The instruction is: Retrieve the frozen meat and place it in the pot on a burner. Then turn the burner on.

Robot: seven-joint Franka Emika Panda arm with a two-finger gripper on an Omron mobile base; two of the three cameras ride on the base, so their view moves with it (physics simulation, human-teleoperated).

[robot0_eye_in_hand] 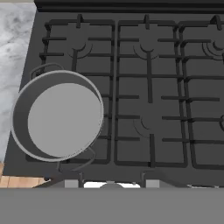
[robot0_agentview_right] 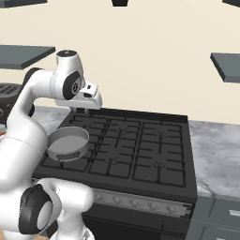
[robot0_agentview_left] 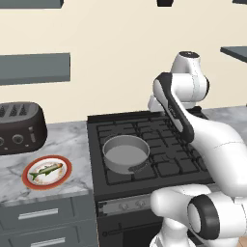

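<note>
Black slotted toaster [robot0_agentview_left: 19,128]: at the far left edge of the left base view, on the grey-veined marble counter [robot0_agentview_left: 72,144], back near the wall.
Counter room: bare marble lies between the toaster and the stove edge.
Round white plate with red-orange rim [robot0_agentview_left: 68,167]: near the counter's front edge, just in front of the toaster and close to the stove.
Frozen meat: the small greenish-yellow fish [robot0_agentview_left: 47,170] lies flat across the middle of the plate, inside its rim.
Grey drawer fronts [robot0_agentview_left: 43,212]: under the counter edge, closed.
Black gas cooktop [robot0_agentview_left: 164,149]: its left edge butts against the marble.
Round shallow grey metal pot [robot0_agentview_left: 120,165]: upright and empty on the front-left grate, its short dark handle pointing to the stove's front.
Burner: the black cast-iron grate square [robot0_eye_in_hand: 108,144] under the pot; the pot's wall stands near the cooktop's left and front edges.
Open grates: the middle and right squares carry nothing.
Gripper [robot0_eye_in_hand: 111,181]: up over the cooktop, looking down on it; the two light grey tips stand somewhat apart with nothing between them.
Row of small knobs [robot0_agentview_right: 133,202]: along the stove's front panel, below the grates.
Right counter [robot0_agentview_right: 215,145]: marble again, beyond the cooktop's right edge.
</note>
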